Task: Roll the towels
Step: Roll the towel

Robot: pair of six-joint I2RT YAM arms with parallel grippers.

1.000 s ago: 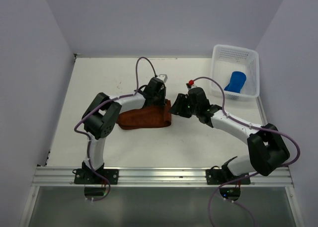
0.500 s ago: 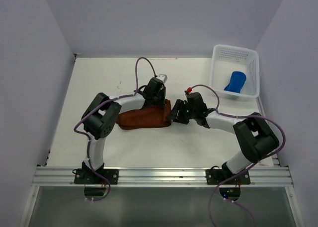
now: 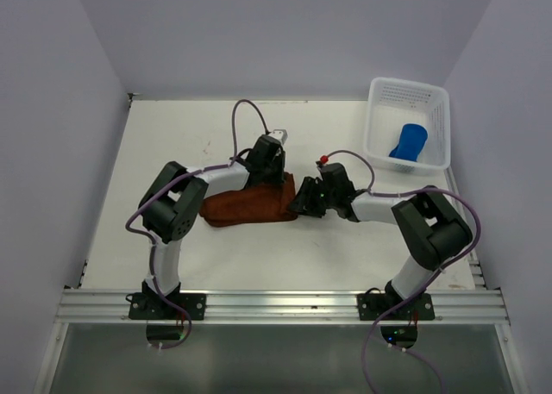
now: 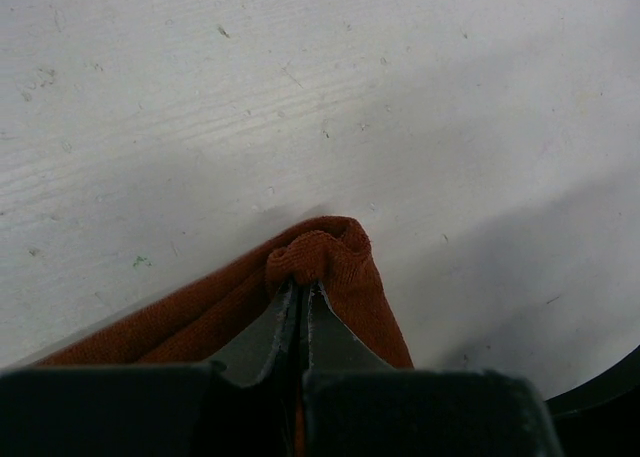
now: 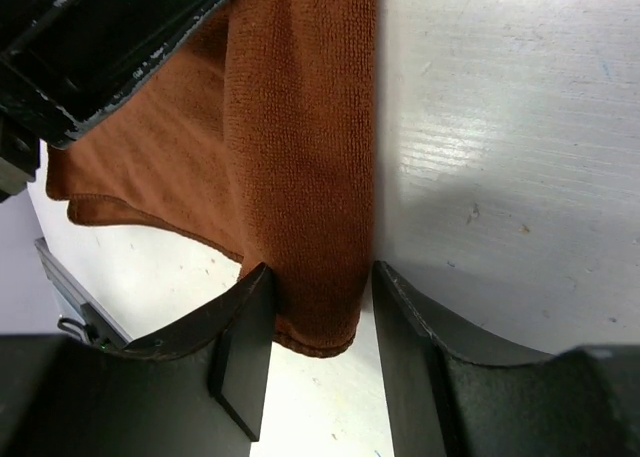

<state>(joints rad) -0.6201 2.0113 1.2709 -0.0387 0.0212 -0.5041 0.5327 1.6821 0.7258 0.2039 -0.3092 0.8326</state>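
Rust-brown towel point(image 3: 250, 206) is held mid-table; blue towel point(image 3: 409, 141) is seen in the white basket point(image 3: 440, 109).
Left gripper point(image 4: 300, 295) is clenched on a bunched corner. Right gripper point(image 5: 318, 302) straddles the folded edge; actual grip cannot be determined. Overhead, fingertips are obscured.

the left arm point(image 3: 216, 180) hides much of the rust-brown towel point(image 3: 250, 209); both wrist views crop it.

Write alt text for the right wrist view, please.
The right tool straddles the folded edge of a rust-brown towel lying on the white table, one finger on each side.
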